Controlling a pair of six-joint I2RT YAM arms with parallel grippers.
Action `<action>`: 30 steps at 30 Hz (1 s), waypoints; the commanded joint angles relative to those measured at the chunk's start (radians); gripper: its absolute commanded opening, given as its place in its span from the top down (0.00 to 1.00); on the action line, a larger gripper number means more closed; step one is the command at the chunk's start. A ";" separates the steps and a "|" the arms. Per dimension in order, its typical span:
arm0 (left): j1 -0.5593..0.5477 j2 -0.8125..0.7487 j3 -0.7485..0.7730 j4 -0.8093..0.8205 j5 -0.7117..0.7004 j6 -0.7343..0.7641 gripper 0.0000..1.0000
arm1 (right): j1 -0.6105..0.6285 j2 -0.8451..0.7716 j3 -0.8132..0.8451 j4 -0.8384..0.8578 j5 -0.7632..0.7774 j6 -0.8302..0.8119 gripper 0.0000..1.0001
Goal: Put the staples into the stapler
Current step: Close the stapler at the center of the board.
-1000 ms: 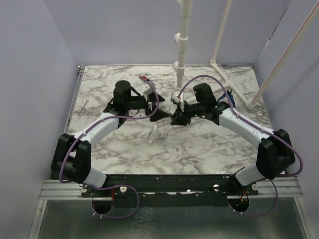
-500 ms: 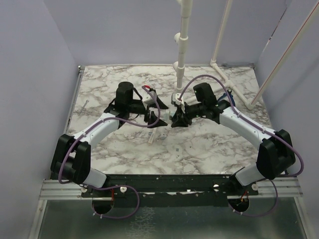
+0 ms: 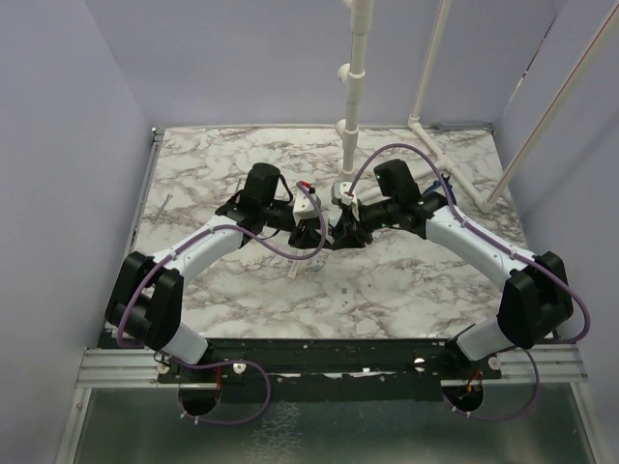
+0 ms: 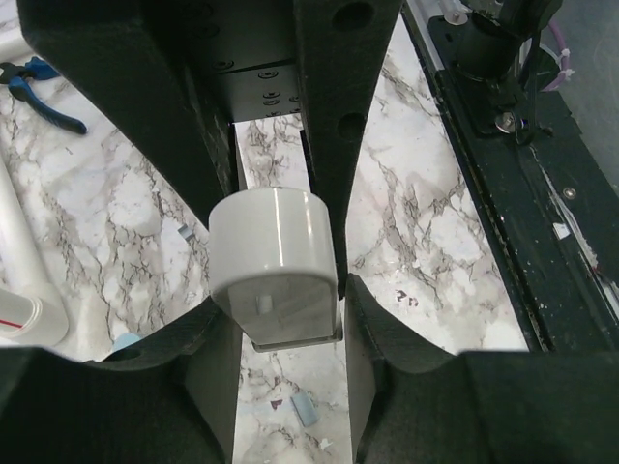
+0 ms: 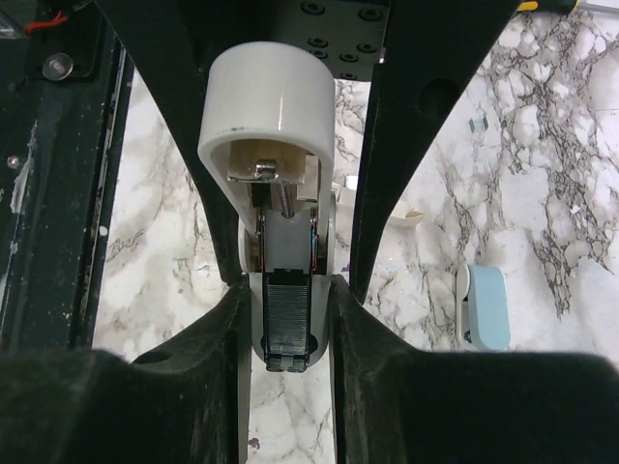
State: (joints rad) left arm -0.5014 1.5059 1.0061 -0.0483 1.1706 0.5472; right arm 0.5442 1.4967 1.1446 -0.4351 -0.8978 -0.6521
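Note:
My right gripper (image 5: 287,285) is shut on the base of the small white stapler (image 5: 253,290), which is hinged open. The silvery-grey staples (image 5: 288,324) lie in its channel between the fingers. The stapler's rounded white lid (image 5: 271,106) stands up behind them. Seen from the left wrist, that lid (image 4: 274,256) fills the gap between my left gripper's (image 4: 281,295) fingertips, which have closed against its sides. From above, the two grippers meet nose to nose at mid-table, left (image 3: 314,235) and right (image 3: 340,234), and they hide the stapler.
Blue-handled pliers (image 4: 39,92) lie beside a white pipe (image 4: 24,290). An upright white pipe stand (image 3: 353,87) rises just behind the grippers. A light blue piece (image 5: 486,307) rests on the marble (image 5: 542,193), and a small white box (image 3: 298,261) lies in front of the grippers.
My left gripper has swung right to meet the right gripper, and its jaws have narrowed from wide open onto the stapler's lid. The right arm has stayed put.

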 commanded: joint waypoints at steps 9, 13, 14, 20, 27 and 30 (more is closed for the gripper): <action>0.012 -0.019 0.022 -0.061 0.007 0.068 0.81 | 0.002 -0.009 -0.010 0.003 0.003 -0.020 0.99; 0.010 -0.012 0.038 -0.063 0.024 0.036 1.00 | 0.002 0.007 -0.005 0.013 0.011 -0.001 0.99; 0.009 -0.009 0.040 -0.062 0.021 0.026 1.00 | 0.003 0.012 0.000 0.016 0.017 0.008 0.96; 0.009 -0.023 0.035 -0.063 -0.059 0.021 1.00 | 0.002 -0.024 -0.044 0.108 0.126 0.093 0.84; 0.005 -0.032 0.031 -0.073 -0.130 0.028 1.00 | 0.000 -0.059 -0.019 0.117 0.221 0.213 0.55; -0.003 -0.027 0.035 -0.074 -0.129 0.025 1.00 | 0.000 -0.064 0.004 0.103 0.211 0.225 0.50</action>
State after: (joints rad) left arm -0.4923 1.5017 1.0225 -0.1078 1.0599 0.5674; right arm 0.5480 1.4700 1.1076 -0.3519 -0.7341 -0.4862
